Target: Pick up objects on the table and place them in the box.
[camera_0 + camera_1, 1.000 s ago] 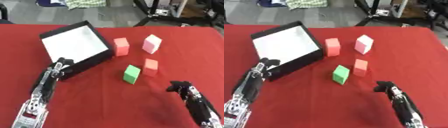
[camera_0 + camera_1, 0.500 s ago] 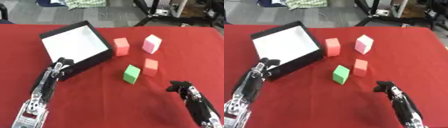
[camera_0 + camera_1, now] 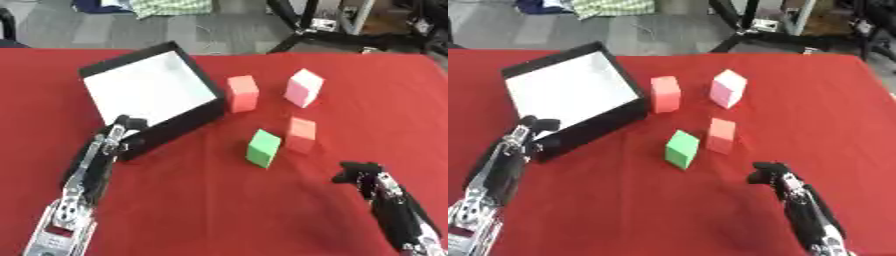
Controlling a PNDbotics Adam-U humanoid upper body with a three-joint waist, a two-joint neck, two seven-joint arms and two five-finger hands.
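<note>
On the red table stands a black box (image 3: 187, 119) with a white inside, at the upper left. To its right lie four blocks: a red block (image 3: 242, 93), a pink block (image 3: 303, 88), a smaller orange-red block (image 3: 301, 134) and a green block (image 3: 262, 148). My left hand (image 3: 115, 136) rests at the box's near corner, its fingers curled and holding nothing. At the lower right my right hand (image 3: 361, 174) hovers over the cloth, right of and below the green block, fingers curled and holding nothing.
The table's far edge meets a grey floor with black stands (image 3: 315, 25) and a checked cloth (image 3: 171, 7) beyond. Bare red cloth (image 3: 219, 210) stretches between my two arms.
</note>
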